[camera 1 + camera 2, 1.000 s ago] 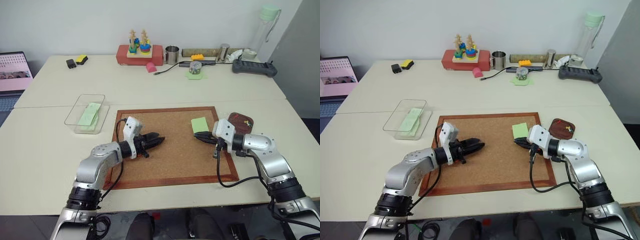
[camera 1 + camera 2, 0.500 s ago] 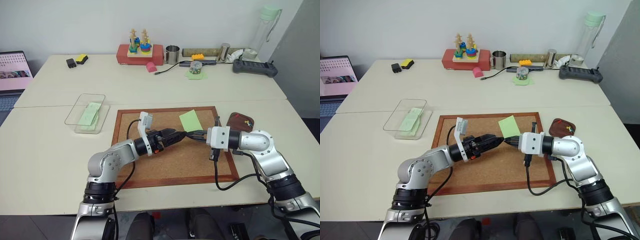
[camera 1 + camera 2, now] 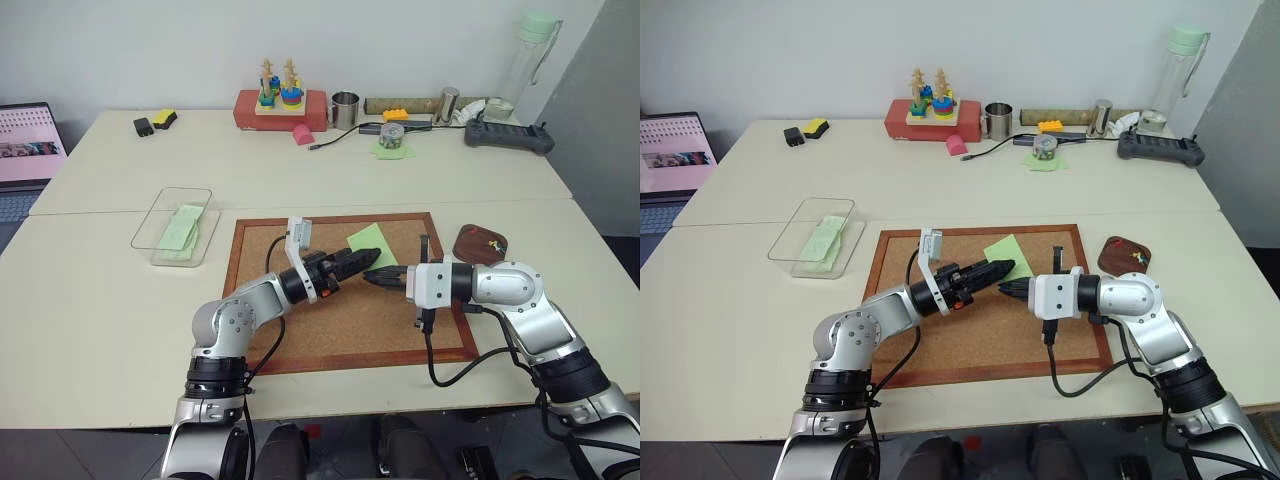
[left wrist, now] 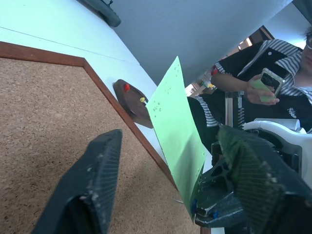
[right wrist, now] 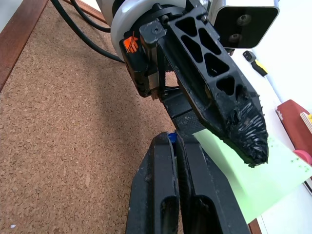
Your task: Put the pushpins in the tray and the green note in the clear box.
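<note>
Pale tabletop [image 3: 100, 290] against a white wall, with a big cork board [image 3: 340, 320] in a reddish frame lying flat near the front edge. Both arms meet over the middle of that board. The right gripper [image 3: 368, 276] points across toward the robot's left with its two black fingers pinched tight together; in the right wrist view there's a tiny blue pushpin [image 5: 171, 138] head wedged right at the tips. The green note [image 3: 367, 242] stands up off the board at that same spot, tilted, its lower corner at the pinched tips. The left gripper [image 3: 352, 263] comes in from the other side with its fingers [image 4: 100, 165] spread apart either side of the sheet, not clamped on it as far as I can tell.

Going outward: the tray [image 3: 481, 243] sits on the table just past the board's right edge, with a red and a yellow pin head in it. The clear box [image 3: 172, 227] is just to the left of the board, with a light green slip already lying inside. Along the back there's a red block with a wooden stacking toy, a metal cup and a tall bottle.
</note>
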Robot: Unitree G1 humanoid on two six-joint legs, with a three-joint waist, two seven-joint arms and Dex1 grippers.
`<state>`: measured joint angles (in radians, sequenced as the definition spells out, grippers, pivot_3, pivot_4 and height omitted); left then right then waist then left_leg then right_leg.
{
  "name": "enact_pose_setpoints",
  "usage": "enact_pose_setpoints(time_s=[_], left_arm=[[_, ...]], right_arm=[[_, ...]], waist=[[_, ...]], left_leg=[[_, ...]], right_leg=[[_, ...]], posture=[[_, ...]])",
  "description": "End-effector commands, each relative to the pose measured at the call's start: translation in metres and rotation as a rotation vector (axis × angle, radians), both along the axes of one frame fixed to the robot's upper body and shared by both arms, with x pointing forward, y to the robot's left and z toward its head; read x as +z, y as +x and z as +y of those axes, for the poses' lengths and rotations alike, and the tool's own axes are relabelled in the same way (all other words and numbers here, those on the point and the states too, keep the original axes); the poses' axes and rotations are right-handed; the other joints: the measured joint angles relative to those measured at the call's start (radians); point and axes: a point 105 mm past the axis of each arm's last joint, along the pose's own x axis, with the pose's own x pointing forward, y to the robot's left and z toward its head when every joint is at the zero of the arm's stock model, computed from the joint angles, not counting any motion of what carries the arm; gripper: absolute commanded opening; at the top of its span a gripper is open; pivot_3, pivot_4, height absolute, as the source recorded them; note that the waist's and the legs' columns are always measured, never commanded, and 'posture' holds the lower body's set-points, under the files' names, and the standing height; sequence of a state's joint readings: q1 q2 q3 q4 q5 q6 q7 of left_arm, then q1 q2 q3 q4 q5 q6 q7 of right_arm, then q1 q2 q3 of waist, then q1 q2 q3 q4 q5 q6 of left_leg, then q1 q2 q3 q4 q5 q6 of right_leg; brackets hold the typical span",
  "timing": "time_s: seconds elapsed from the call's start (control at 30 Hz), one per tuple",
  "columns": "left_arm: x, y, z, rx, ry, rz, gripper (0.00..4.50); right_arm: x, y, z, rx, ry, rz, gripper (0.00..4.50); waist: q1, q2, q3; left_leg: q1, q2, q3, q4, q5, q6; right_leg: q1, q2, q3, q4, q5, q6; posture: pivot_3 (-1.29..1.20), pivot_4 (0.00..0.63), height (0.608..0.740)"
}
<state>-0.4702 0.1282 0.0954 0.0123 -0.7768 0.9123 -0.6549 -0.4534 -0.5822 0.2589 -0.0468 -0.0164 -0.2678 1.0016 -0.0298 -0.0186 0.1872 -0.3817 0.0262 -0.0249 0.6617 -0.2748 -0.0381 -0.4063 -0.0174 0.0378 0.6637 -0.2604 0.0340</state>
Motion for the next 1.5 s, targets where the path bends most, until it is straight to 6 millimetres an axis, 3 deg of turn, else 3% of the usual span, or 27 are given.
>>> enact_pose_setpoints(time_s=[0.03, 0.5, 0.87, 1.2, 1.37, 1.5], left_arm=[[0.012, -0.001, -0.004, -0.030, -0.039, -0.042, 2.38], [0.004, -0.004, -0.003, -0.067, 0.023, -0.075, 0.07], [-0.010, 0.013, -0.002, 0.026, 0.115, -0.100, 0.07], [-0.001, 0.017, -0.002, 0.049, 0.072, -0.103, 0.07], [0.015, 0.015, 0.006, 0.062, 0.040, -0.132, 0.07], [0.032, 0.009, 0.022, 0.089, 0.015, -0.182, 0.07]], right_arm=[[0.018, -0.008, 0.008, 0.056, 0.021, -0.090, 0.00], [0.018, -0.017, 0.013, 0.099, 0.042, -0.120, 0.00], [0.030, -0.024, 0.013, 0.103, 0.085, -0.144, 0.00], [0.034, -0.025, 0.002, 0.048, 0.101, -0.173, 0.00], [0.034, 0.002, -0.034, -0.201, 0.176, -0.089, 0.00], [0.023, 0.041, -0.101, -0.640, 0.280, 0.010, 0.00]], waist=[[0.000, 0.000, 0.000], [0.000, 0.000, 0.000], [0.000, 0.000, 0.000], [0.001, 0.000, 0.000], [0.002, 0.000, 0.000], [0.003, 0.000, 0.000]], left_leg=[[0.000, 0.000, 0.000, 0.000, 0.000, 0.000], [0.000, 0.000, 0.000, 0.000, 0.000, 0.000], [0.000, 0.000, 0.000, 0.001, 0.000, 0.000], [0.000, 0.000, 0.000, 0.001, 0.000, 0.000], [0.000, 0.000, 0.000, 0.001, 0.000, 0.000], [0.000, -0.001, 0.000, 0.001, 0.000, 0.000]], right_leg=[[0.000, 0.000, 0.000, 0.000, 0.000, 0.000], [0.000, 0.000, 0.000, 0.000, 0.000, 0.000], [0.000, 0.000, 0.000, 0.001, 0.000, 0.000], [0.000, 0.000, 0.001, 0.001, 0.000, 0.000], [0.000, 0.000, 0.000, 0.001, 0.000, 0.000], [0.000, -0.001, 0.001, 0.001, 0.001, 0.001]], posture=[[0.00, 0.150, 0.740], [0.00, 0.150, 0.740], [0.00, 0.150, 0.740], [0.00, 0.150, 0.740], [0.00, 0.150, 0.740], [0.00, 0.150, 0.740]])
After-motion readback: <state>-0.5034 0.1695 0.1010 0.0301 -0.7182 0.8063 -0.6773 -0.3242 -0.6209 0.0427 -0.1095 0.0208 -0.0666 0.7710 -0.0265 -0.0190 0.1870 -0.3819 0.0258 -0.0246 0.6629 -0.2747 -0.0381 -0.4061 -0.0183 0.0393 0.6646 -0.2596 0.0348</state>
